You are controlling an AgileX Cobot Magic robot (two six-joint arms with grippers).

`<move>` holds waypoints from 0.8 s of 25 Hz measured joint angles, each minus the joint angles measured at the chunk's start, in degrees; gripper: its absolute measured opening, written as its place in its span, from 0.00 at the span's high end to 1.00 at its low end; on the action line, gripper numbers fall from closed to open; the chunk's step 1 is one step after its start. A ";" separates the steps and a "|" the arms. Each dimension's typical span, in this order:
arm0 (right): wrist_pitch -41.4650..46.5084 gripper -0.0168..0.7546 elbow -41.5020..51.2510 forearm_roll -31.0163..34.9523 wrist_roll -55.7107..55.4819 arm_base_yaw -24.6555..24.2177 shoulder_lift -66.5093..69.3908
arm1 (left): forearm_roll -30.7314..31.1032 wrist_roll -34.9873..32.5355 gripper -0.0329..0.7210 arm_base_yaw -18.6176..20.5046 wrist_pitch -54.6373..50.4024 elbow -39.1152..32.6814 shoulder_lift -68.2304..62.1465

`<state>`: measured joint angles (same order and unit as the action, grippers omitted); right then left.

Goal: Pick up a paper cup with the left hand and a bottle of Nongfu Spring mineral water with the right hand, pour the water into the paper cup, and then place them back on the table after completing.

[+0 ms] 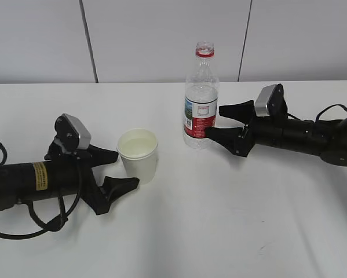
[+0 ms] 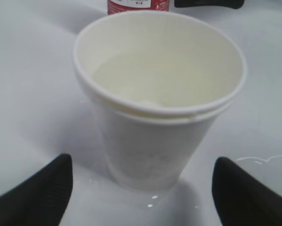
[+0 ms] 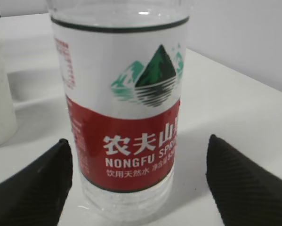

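Water is already seen inside the paper cup (image 1: 138, 154) in the exterior view, and both the cup and the uncapped bottle (image 1: 201, 98) stand upright on the table (image 1: 231, 220), so the step in hand is judged to be the release and pull-back. The left hand (image 1: 119, 169) is spread around the cup and the right hand (image 1: 219, 121) around the bottle's lower part. A straight, level retreat along each arm's own line is advised, so that neither vessel is clipped.

In the left wrist view, the cup (image 2: 155, 113) is centred between the two fingertips (image 2: 42, 190), both clear of its wall. Small droplets are seen on the table by its base, so a sliding nudge is to be avoided.

In the right wrist view, the bottle (image 3: 122, 113) is framed by spread fingers (image 3: 37, 183), with gaps on both sides. Even a bottle still more than half full is judged easy to tip.
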<state>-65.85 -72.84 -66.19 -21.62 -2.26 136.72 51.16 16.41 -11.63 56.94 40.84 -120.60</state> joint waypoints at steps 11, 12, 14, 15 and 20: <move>0.00 0.16 0.00 1.84 -0.63 -3.94 0.00 | -1.97 0.00 0.22 6.10 -4.12 -2.65 5.48; 0.00 0.16 0.00 3.27 -0.63 -3.94 0.00 | -3.20 0.00 0.22 6.29 -5.16 -2.65 6.02; 0.12 0.16 0.00 6.44 -0.63 -4.02 -0.12 | -5.83 0.00 0.22 6.52 -7.68 -2.77 7.05; 0.83 0.17 0.00 8.16 -0.63 -4.02 -0.41 | -7.23 0.00 0.22 6.52 -8.80 -2.78 7.56; 8.73 0.18 0.00 15.20 3.87 -4.02 -4.71 | -14.10 -1.97 0.22 6.52 -13.74 -2.83 10.66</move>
<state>-57.12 -72.84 -51.00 -17.75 -6.28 132.01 37.07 14.45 -5.11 43.20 38.01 -109.94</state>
